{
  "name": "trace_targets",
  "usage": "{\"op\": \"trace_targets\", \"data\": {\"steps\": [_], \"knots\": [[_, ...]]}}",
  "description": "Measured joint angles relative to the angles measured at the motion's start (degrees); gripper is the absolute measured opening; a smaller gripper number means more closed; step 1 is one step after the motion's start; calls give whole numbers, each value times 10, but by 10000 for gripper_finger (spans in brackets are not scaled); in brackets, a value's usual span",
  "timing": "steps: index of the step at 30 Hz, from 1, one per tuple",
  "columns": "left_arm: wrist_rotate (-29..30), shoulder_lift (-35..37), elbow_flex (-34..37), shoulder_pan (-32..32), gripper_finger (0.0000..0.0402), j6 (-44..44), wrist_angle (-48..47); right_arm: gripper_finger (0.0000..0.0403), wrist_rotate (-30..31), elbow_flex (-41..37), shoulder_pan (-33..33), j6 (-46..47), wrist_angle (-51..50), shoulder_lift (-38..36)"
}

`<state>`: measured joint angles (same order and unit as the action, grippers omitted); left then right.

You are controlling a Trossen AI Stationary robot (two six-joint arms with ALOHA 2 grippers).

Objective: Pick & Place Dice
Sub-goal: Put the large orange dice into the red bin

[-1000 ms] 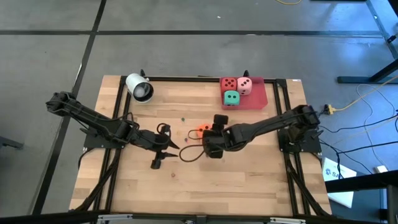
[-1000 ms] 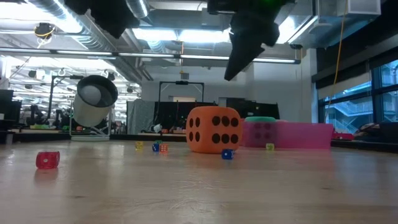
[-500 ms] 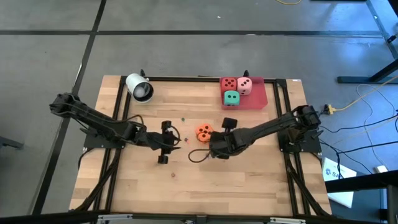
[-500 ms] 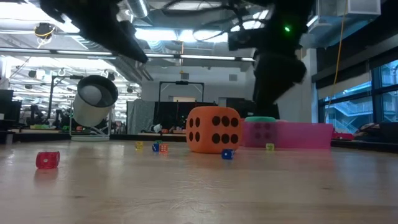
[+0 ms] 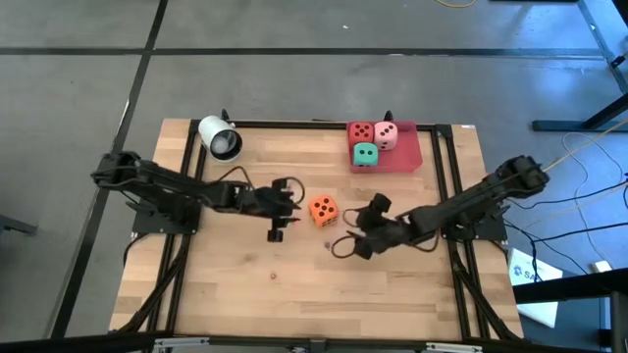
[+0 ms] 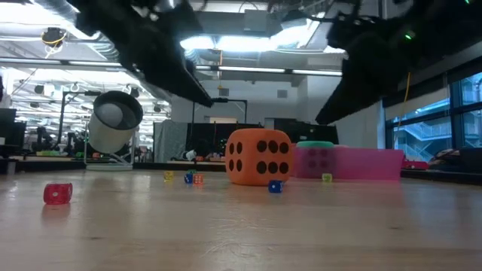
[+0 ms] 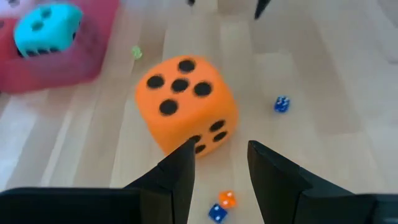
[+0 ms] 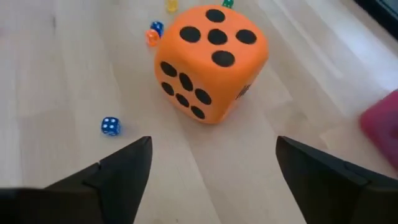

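The orange die sits flat on the wood, five pips up, between both grippers; it also shows in the low view. My left gripper is open just to its left, fingertips short of the orange die. My right gripper is wide open, to the right and near side of the orange die. The red die, pink die and green die rest on the flat red tray at the far edge.
A white cylinder sits tilted in a wire stand at the far left corner. Tiny dice are scattered on the wood around the orange die: a blue one, another blue one, a small red one. Black rails frame the table.
My right gripper has drawn back from above the orange die toward the table's right and near edge. My left gripper has moved rightward, toward the orange die. The orange die has stayed where it was on the wood.
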<state>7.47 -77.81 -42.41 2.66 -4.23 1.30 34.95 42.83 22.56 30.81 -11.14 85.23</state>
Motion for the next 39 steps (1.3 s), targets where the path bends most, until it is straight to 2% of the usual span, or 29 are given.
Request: {"op": "trace_targets", "data": {"steps": [7,13,20,25,32,35,39], "knots": [[-44,-65,0,-57,143,17,35,335,2,-123,-12,-28,201,-10],[-59,-80,0,-74,143,26,71,335,6,-171,-31,-94,291,-9],[-56,-80,0,-87,143,42,77,335,-48,-227,-84,-164,454,16],[-56,-80,0,-94,143,52,77,335,-98,-233,-115,-191,486,32],[-61,-89,0,-101,143,60,79,335,-136,-233,-138,-224,593,87],[-65,-97,0,-103,143,64,80,335,-138,-228,-147,-225,600,109],[-75,-105,0,-104,143,62,96,335,-169,-207,-157,-232,624,139]]}}
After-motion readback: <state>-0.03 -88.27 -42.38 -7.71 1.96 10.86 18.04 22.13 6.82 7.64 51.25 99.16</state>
